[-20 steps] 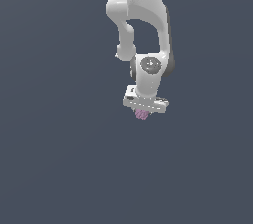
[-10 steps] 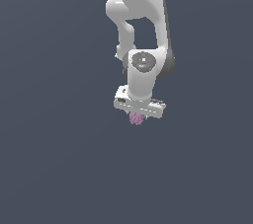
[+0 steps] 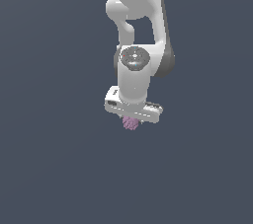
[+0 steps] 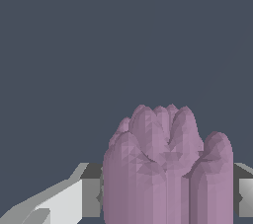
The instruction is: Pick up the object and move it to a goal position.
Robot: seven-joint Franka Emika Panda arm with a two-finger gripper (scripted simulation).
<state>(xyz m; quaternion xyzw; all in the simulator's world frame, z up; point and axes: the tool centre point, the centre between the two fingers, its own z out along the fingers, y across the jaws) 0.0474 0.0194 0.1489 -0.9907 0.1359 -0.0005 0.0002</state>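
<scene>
The object (image 3: 130,123) is a tiny pink-purple bumpy lump that hangs just below the white hand of my arm in the exterior view. My gripper (image 3: 131,121) is shut on it; the fingers are mostly hidden behind the hand and the lump. In the wrist view the object (image 4: 165,168) fills the near part of the picture, with a grey-white finger (image 4: 74,201) against one side and another finger (image 4: 245,193) at the other side. It is held up in the air, off the dark surface.
A plain dark blue-grey surface (image 3: 49,168) fills the rest of both views. The white arm (image 3: 138,30) comes down from the top of the exterior view.
The arm has carried the object toward the exterior view's left and slightly down. The grip has stayed shut on the lump.
</scene>
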